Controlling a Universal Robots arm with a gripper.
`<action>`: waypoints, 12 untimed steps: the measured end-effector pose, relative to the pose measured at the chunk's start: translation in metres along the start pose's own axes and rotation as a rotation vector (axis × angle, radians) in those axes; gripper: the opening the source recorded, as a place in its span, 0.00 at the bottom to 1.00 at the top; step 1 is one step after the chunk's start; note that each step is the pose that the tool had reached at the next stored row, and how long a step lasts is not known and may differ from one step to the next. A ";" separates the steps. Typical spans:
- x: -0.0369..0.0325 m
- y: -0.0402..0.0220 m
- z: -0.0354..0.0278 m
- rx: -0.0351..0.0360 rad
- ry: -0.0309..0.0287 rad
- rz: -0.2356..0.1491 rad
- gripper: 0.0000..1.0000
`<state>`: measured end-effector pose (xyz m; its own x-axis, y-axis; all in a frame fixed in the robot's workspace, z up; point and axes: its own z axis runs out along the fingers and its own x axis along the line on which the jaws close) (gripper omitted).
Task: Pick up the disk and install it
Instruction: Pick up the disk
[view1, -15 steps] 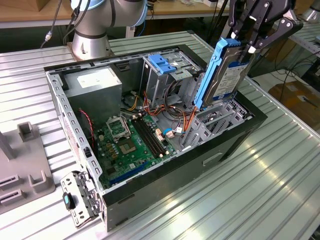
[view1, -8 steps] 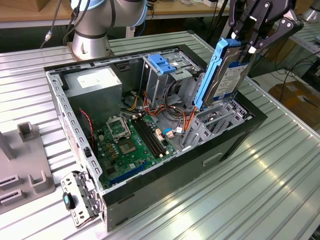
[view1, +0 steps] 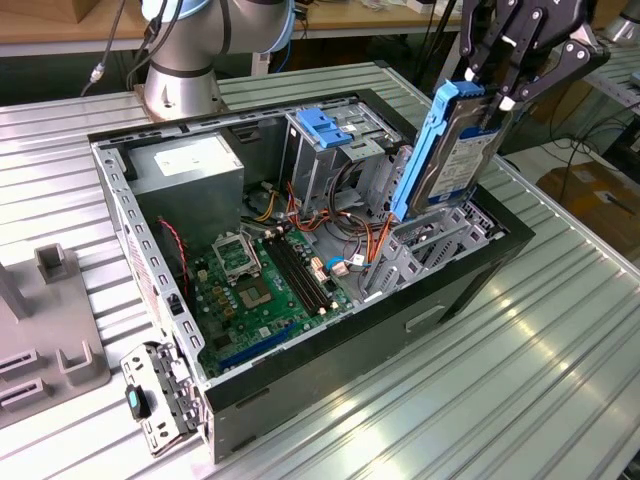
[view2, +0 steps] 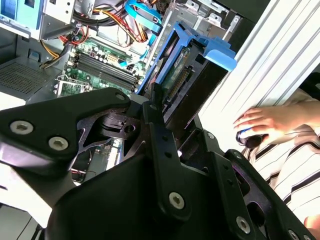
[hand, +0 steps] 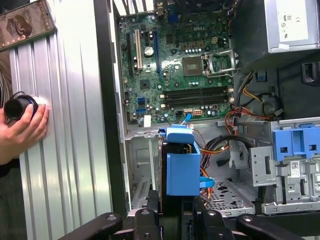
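Gripper: one black gripper (view1: 490, 88), its jaws clenched on the upper end of the disk, one finger on each side.
Disk: one disk (view1: 458, 165), silvery face in a bright blue carrier, lifted off the table and standing tilted. Its lower end sits at the grey drive bay (view1: 430, 245) at the exterior view's right end of the case; I cannot tell whether they touch.
Case: one open computer case (view1: 360, 330), lying on its side.
Inside the case: one green motherboard (view1: 260, 290), one grey power supply (view1: 185, 170) with a white label, one bare blue bracket (view1: 325, 125) on the drive cage.
Table: one ribbed metal table (view1: 520, 380).
Fixture: one grey fixture (view1: 50, 340) at the exterior view's left, apart from the case.
Person: one hand (hand: 22, 130) on a round black object (hand: 17, 107) resting on the table beside the case.
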<state>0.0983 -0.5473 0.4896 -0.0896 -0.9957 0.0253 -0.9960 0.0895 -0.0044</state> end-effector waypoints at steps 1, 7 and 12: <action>-0.0002 -0.0021 0.0008 0.0000 0.0000 0.000 0.35; -0.0010 -0.0150 0.0061 0.0000 0.0001 0.000 0.35; 0.0010 -0.0173 0.0179 -0.0001 0.0001 0.000 0.35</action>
<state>0.1154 -0.5503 0.4717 -0.0897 -0.9956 0.0254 -0.9960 0.0896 -0.0044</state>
